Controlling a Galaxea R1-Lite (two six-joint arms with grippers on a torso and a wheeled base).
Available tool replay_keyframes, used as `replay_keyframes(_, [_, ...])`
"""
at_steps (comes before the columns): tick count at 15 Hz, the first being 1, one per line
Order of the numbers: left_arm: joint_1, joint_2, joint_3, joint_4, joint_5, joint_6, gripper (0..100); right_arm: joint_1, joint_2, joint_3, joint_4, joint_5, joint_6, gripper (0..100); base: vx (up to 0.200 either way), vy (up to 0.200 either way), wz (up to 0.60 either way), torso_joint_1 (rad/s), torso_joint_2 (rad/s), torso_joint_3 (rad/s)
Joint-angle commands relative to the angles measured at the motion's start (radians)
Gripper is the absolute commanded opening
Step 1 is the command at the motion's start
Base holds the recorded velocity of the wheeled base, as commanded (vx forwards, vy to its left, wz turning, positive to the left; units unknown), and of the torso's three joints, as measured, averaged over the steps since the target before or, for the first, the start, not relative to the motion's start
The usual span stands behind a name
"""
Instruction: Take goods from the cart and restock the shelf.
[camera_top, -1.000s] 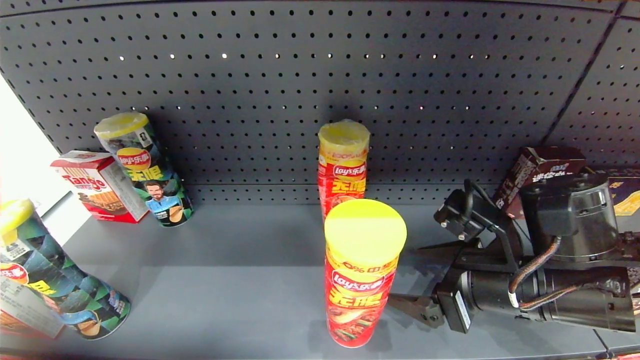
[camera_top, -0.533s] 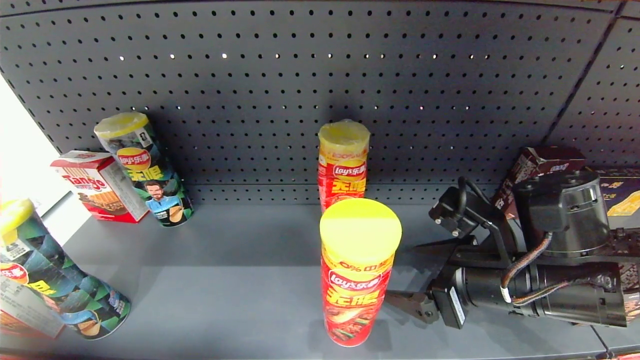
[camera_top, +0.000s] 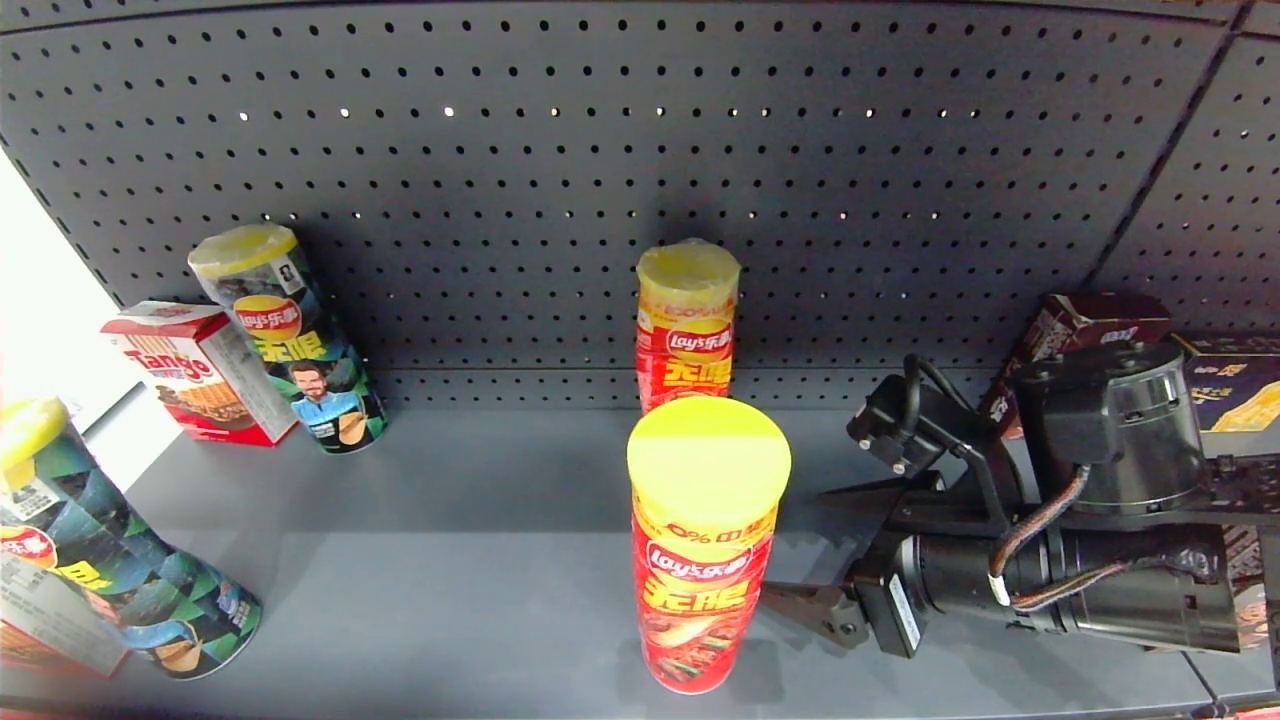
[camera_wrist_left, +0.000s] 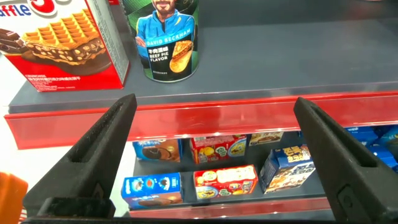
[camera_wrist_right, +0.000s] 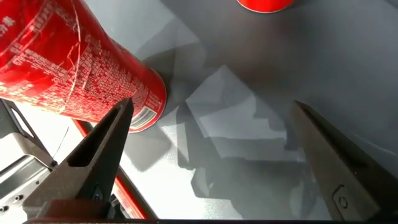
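Observation:
Near the front of the grey shelf (camera_top: 450, 560) stands an upright red chips can (camera_top: 705, 545) with a yellow lid. A second red can (camera_top: 688, 325) stands behind it at the pegboard. My right gripper (camera_top: 815, 550) lies low over the shelf just right of the front can, open, with nothing between its fingers. In the right wrist view the front can (camera_wrist_right: 74, 62) sits close beside one finger of the right gripper (camera_wrist_right: 212, 106); I cannot tell if they touch. My left gripper (camera_wrist_left: 214, 102) is open in front of the red shelf edge (camera_wrist_left: 211, 118).
A green chips can (camera_top: 290, 340) and a red wafer box (camera_top: 195, 370) stand at the back left. Another green can (camera_top: 120, 560) and a box (camera_top: 50, 620) sit front left. Dark boxes (camera_top: 1085, 335) stand behind my right arm. The lower shelf holds small boxes (camera_wrist_left: 224, 180).
My right gripper has shifted a little to the left, and the front red can has slid left by about the same amount. The other goods have not moved.

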Motion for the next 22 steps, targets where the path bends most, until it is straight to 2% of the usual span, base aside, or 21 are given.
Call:
replay_keyframes(1, [0.0, 0.001, 0.0, 0.0, 0.0, 0.0, 100, -0.001, -0.007, 0.003, -0.001, -0.001, 0.0, 100, 0.0, 0.0, 0.0, 0.0, 0.0, 0.0])
replay_keyframes(4, [0.0, 0.001, 0.0, -0.002, 0.002, 0.0, 100, -0.058, -0.041, 0.0, -0.039, -0.016, 0.001, 100, 0.0, 0.0, 0.0, 0.0, 0.0, 0.0])
replay_keyframes(7, [0.0, 0.001, 0.0, -0.002, 0.0, 0.0, 100, -0.217, -0.174, -0.066, -0.047, -0.019, 0.003, 100, 0.0, 0.0, 0.0, 0.0, 0.0, 0.0])
replay_keyframes(10, [0.0, 0.001, 0.0, -0.002, 0.0, 0.0, 100, -0.444, -0.4, -0.051, -0.042, -0.021, 0.008, 100, 0.0, 0.0, 0.0, 0.0, 0.0, 0.0])
replay_keyframes(12, [0.0, 0.001, 0.0, 0.0, 0.0, 0.001, 100, -0.616, -0.57, 0.06, -0.04, -0.019, 0.008, 100, 0.0, 0.0, 0.0, 0.0, 0.0, 0.0])
replay_keyframes(13, [0.0, 0.001, 0.0, 0.0, -0.001, 0.001, 100, -0.67, -0.668, 0.147, -0.042, -0.021, 0.006, 100, 0.0, 0.0, 0.0, 0.0, 0.0, 0.0])
replay_keyframes(17, [0.0, 0.001, 0.0, 0.0, -0.001, 0.003, 100, -0.771, -1.024, 0.471, -0.037, -0.018, 0.0, 100, 0.0, 0.0, 0.0, 0.0, 0.0, 0.0])
replay_keyframes(20, [0.0, 0.001, 0.0, -0.002, -0.001, 0.003, 100, -0.836, -1.214, 0.578, -0.001, -0.016, 0.001, 100, 0.0, 0.0, 0.0, 0.0, 0.0, 0.0])
replay_keyframes(22, [0.0, 0.001, 0.0, -0.002, -0.001, 0.003, 100, -0.843, -1.357, 0.607, 0.131, -0.016, 0.006, 100, 0.0, 0.0, 0.0, 0.0, 0.0, 0.0])
